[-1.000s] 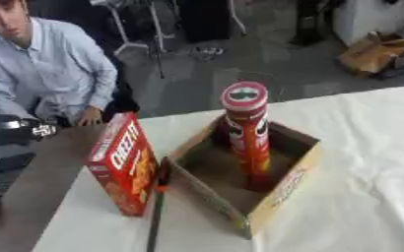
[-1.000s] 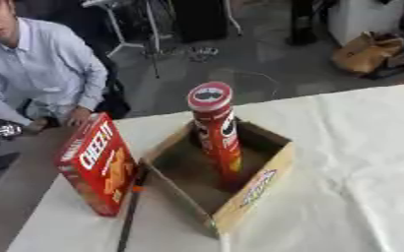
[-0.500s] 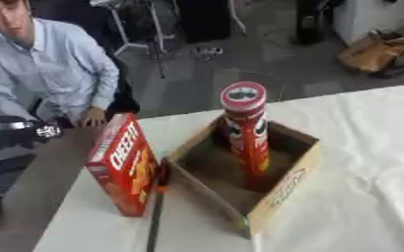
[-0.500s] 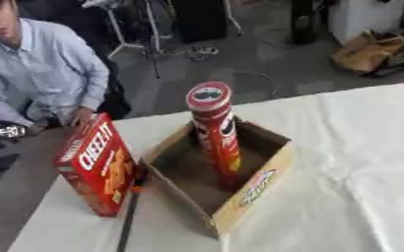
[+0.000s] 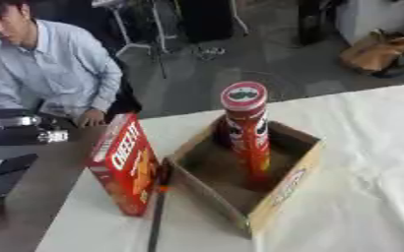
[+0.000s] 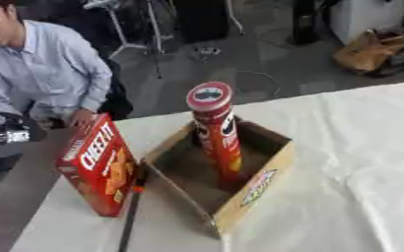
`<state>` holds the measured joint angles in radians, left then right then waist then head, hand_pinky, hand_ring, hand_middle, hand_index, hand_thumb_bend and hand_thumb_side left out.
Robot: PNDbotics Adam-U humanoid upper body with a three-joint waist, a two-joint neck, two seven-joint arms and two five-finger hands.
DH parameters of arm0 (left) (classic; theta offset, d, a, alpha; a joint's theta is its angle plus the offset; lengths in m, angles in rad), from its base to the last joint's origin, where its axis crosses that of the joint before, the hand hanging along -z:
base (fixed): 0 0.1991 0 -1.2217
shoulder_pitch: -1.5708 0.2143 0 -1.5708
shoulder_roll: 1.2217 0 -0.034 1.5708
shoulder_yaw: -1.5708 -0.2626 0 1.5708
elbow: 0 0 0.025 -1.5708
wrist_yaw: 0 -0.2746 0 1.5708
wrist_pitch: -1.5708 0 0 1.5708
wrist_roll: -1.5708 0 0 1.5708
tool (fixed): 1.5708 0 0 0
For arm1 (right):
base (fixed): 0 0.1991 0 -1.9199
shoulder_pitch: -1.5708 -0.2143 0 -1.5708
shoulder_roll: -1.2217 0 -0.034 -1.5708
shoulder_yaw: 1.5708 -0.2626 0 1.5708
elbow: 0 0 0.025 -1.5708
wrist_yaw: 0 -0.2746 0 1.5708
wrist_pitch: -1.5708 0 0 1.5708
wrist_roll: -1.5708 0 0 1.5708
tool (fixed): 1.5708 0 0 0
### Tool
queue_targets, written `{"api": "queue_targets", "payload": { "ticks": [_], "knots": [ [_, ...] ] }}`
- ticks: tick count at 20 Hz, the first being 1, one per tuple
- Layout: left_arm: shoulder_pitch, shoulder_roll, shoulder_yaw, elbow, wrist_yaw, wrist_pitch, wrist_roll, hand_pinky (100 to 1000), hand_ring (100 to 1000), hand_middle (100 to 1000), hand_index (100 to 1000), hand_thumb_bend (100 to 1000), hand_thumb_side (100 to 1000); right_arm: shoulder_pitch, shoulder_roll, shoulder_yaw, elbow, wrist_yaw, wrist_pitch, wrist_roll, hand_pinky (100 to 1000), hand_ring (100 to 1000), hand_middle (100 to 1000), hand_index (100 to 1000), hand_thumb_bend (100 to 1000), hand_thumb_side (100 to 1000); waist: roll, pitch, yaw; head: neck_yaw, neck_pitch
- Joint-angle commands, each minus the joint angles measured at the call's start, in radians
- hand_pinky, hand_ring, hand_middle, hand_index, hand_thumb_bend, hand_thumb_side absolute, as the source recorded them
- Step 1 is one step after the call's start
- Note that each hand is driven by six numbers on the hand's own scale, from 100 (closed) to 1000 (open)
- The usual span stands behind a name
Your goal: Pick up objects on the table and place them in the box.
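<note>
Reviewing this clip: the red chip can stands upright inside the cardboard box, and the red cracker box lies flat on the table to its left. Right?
Not quite. The chip can does stand upright inside the cardboard box, but the cracker box stands on end on the table beside it, not flat. The right eye view shows this plainly.

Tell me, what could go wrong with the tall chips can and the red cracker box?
The tall chips can stands upright in the cardboard box, rising well above its walls, so a bump might tip it. The red cracker box stands on end beside the cardboard box, right by a thin dark tool, and could topple when grabbed.
</note>
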<state>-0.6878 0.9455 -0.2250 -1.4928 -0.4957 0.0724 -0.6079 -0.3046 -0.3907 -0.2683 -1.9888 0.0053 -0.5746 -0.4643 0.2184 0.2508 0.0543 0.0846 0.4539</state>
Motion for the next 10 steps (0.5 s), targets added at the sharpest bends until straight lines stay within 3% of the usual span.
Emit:
{"api": "queue_targets", "payload": {
  "ticks": [1, 2, 3, 6, 10],
  "knots": [
    [-0.003, 0.05, 0.026, -0.013, -0.099, -0.108, 0.08, 1000, 1000, 1000, 1000, 491, 1000, -0.012, -0.021, 0.001, -0.011, -0.001, 0.002, 0.002, 887, 898, 651, 640, 100, 1000, -0.007, -0.014, 0.0, 0.001, 0.001],
    [0.0, 0.051, 0.028, -0.01, -0.117, -0.133, 0.1, 1000, 1000, 1000, 1000, 491, 1000, -0.012, -0.021, 0.0, -0.011, -0.001, 0.002, 0.002, 887, 898, 651, 640, 100, 1000, -0.007, -0.014, 0.0, 0.0, 0.001],
    [0.0, 0.06, 0.026, -0.036, -0.168, -0.194, 0.136, 1000, 1000, 1000, 1000, 591, 1000, -0.012, -0.021, 0.001, -0.011, -0.002, 0.002, 0.002, 887, 898, 650, 640, 100, 1000, -0.007, -0.014, 0.0, 0.0, 0.0],
    [0.02, 0.071, 0.042, -0.072, -0.368, -0.359, 0.271, 1000, 1000, 1000, 1000, 662, 1000, -0.012, -0.021, 0.001, -0.011, -0.003, 0.003, 0.002, 887, 898, 650, 640, 100, 1000, -0.009, -0.015, 0.002, -0.001, 0.0],
    [0.033, 0.067, 0.06, -0.041, -0.532, -0.438, 0.415, 1000, 1000, 1000, 1000, 700, 1000, -0.011, -0.02, 0.001, -0.011, -0.004, 0.001, 0.001, 887, 898, 650, 640, 100, 1000, -0.012, -0.016, 0.004, -0.005, -0.005]
  ]
}}
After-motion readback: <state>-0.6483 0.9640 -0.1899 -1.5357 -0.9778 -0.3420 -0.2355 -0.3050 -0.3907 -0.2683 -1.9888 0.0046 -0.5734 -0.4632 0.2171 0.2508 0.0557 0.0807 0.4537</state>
